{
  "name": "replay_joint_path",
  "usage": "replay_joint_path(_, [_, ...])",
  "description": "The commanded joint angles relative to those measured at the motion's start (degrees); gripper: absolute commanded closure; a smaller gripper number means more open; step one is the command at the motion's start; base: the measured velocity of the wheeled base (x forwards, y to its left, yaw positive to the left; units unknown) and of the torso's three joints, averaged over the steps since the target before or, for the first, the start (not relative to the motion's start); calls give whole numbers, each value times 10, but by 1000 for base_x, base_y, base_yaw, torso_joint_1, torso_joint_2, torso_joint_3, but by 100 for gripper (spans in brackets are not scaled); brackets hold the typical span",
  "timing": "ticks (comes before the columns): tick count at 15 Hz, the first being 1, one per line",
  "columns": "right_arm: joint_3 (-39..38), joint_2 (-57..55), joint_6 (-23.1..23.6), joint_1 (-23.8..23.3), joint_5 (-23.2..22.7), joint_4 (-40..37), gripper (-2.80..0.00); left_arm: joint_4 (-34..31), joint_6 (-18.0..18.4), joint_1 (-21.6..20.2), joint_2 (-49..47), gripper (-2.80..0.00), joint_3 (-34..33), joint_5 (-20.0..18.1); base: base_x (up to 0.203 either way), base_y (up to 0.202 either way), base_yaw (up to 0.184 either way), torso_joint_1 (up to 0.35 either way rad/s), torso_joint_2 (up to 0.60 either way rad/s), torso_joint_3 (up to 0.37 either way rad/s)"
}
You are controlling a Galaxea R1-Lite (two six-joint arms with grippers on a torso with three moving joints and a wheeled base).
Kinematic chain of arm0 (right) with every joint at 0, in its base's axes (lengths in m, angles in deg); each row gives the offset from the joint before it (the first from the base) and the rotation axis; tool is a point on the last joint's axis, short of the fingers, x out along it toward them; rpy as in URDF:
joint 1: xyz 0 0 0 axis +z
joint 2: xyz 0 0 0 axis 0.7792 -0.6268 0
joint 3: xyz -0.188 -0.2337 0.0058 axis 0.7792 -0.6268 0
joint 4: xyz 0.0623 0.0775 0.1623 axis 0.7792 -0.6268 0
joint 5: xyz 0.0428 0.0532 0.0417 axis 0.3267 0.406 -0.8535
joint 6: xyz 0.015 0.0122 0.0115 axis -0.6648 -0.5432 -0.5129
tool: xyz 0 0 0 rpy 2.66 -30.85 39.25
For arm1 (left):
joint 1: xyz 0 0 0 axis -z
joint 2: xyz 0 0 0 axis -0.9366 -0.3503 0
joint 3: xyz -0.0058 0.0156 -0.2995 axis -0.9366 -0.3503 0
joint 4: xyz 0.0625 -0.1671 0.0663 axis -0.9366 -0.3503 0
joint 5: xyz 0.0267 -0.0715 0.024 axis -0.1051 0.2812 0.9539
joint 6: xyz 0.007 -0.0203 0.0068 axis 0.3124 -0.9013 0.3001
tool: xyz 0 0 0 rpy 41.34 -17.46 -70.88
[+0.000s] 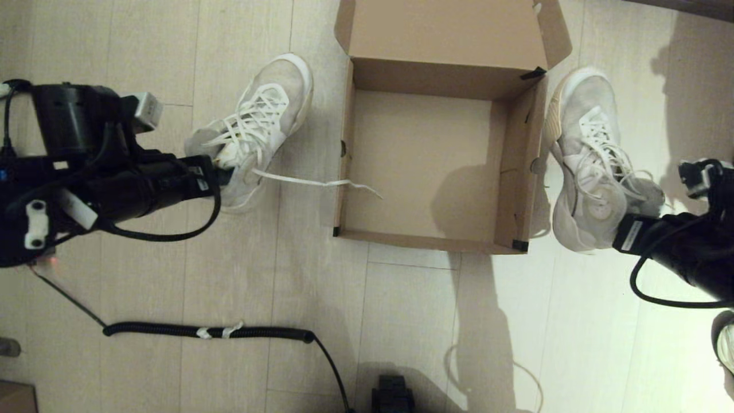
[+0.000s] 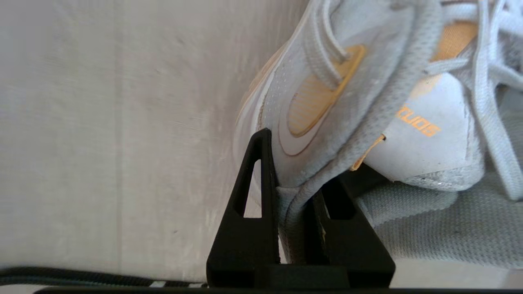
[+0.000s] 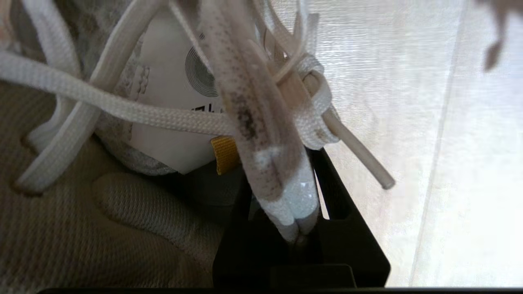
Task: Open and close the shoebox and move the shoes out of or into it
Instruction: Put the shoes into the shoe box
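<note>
The shoebox point(image 1: 427, 166) stands open on the floor point(image 1: 401, 321), its lid flap point(image 1: 447, 28) folded back on the far side and its inside bare. It sits between the two sets of jaws, apart from both.

The left shoe point(image 1: 252, 129) is held off the floor just left of the shoebox, toe pointing away from the robot. One loose lace point(image 1: 315, 182) trails from it over the near left wall of the box. The left gripper point(image 1: 221, 172) is at this shoe's heel end; in the left wrist view its jaws are clenched on the padded collar of the shoe point(image 2: 367, 102), one finger point(image 2: 249, 212) outside the heel wall and the other inside the opening, with the collar fabric pinched between them.

The right shoe point(image 1: 593, 166) is held off the floor just right of the shoebox, toe also pointing away. The right gripper point(image 1: 622, 232) is at its near end; in the right wrist view its jaws are clenched on a strip of the shoe's point(image 3: 163, 102) upper edge point(image 3: 282, 192), with the laces point(image 3: 122, 108) bunched just ahead of them.

Nearer the robot than both sets of jaws, a coiled black cable point(image 1: 206, 331) lies across the floor.
</note>
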Motion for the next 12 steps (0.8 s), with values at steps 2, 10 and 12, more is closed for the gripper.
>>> replay_joint_path(2, [25, 100, -9, -1, 2, -92, 0, -24, -4, 3, 67, 0, 14, 16, 0, 0, 0, 0, 0, 0])
replay_joint_path(10, [93, 161, -55, 8, 15, -220, 0, -120, -64, 59, 130, 0, 55, 59, 0, 0, 0, 0, 0, 0])
replay_joint_path(12, [93, 155, -57, 39, 13, -220, 0, -116, -79, 92, 125, 0, 59, 60, 0, 0, 0, 0, 0, 0])
